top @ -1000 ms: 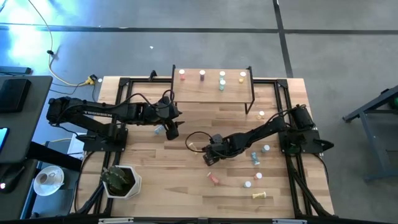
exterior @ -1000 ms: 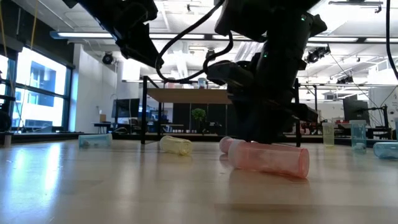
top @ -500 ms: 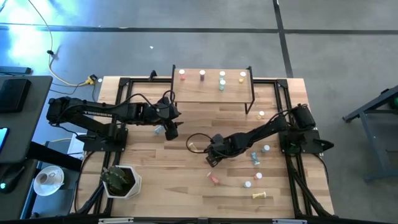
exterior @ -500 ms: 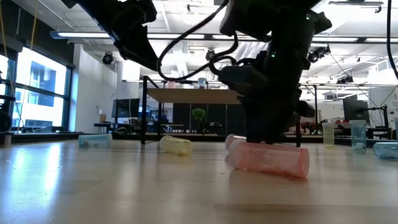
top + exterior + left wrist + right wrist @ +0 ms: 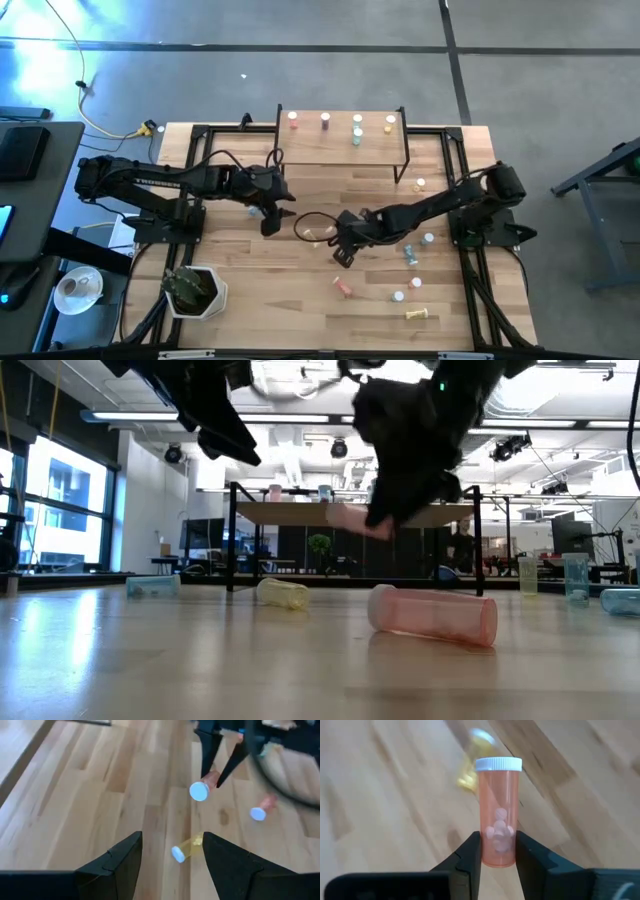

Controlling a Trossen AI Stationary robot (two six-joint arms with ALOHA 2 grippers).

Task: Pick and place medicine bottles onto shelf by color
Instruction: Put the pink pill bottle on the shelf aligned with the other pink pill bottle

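From my remote station I see the butcher-block table (image 5: 240,300) spread under both arms, the shelf (image 5: 340,150) standing at its far edge with five bottles on top: one red-toned (image 5: 293,119), one pink (image 5: 325,120), two green (image 5: 357,122) and one yellow (image 5: 390,122).

My right gripper (image 5: 340,243) reaches toward the table's centre and grasps a pink bottle (image 5: 498,815) by its lower body, white cap pointing away from the wrist, pills visible inside; in the low view that bottle (image 5: 350,520) hangs clear above the wood. My left gripper (image 5: 270,218) hovers just beside it on the left half, fingers (image 5: 120,865) spread apart and holding nothing.

On the wood between the two grippers lies a yellow bottle (image 5: 318,233) on its side. A second pink bottle (image 5: 344,287) lies on its side nearer the front edge. To the right sit scattered bottles: a blue one (image 5: 410,253) on its side, white caps (image 5: 399,296) of upright ones, and a yellow one (image 5: 420,315) lying near the front. A potted plant (image 5: 192,290) sits at the front left corner.
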